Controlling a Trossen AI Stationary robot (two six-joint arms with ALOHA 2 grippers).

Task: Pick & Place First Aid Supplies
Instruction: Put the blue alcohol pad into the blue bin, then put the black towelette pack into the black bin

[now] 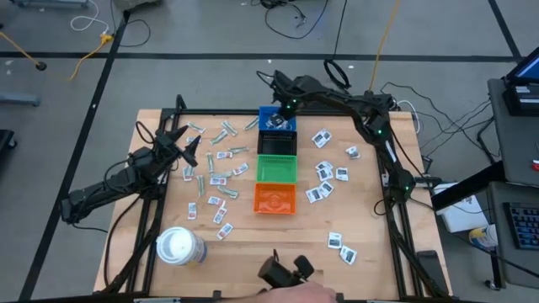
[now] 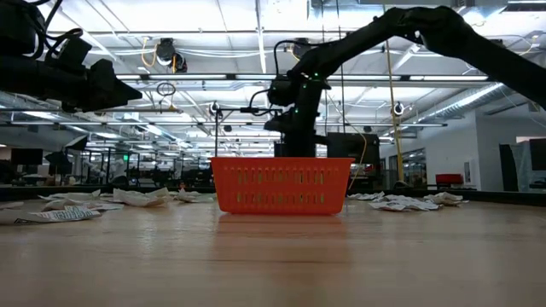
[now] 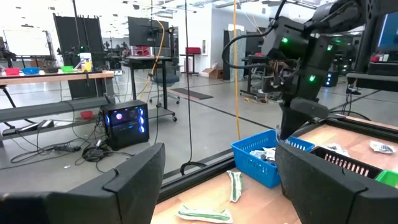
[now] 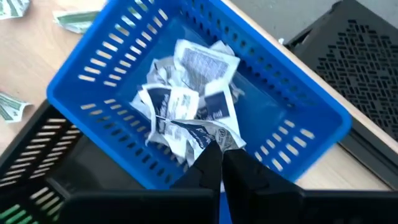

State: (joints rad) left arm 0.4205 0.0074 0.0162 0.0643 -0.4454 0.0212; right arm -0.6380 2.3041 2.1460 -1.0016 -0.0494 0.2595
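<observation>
1. The right gripper (image 4: 219, 163) sits at the lower centre of its wrist picture, fingers pinched together on a crumpled white packet (image 4: 205, 134). In the high view it shows at upper centre (image 1: 286, 108).
2. That packet hangs directly over the blue bin (image 4: 311, 112), above the heap of packets (image 4: 193, 81) already lying inside. The drop point is straight below the fingers; I judge that releasing is all that remains here.
3. The left gripper (image 1: 187, 143), at the left of the high view, holds nothing, its fingers spread wide.
4. Loose packets (image 1: 221, 156) lie just right of the left gripper; a second group (image 1: 324, 181) lies right of the bins.
5. A green wrapper (image 3: 234, 185) lies ahead of the left fingers, long axis pointing roughly away from the camera. The left arm is nearer it, so that pick looks like its job.
</observation>
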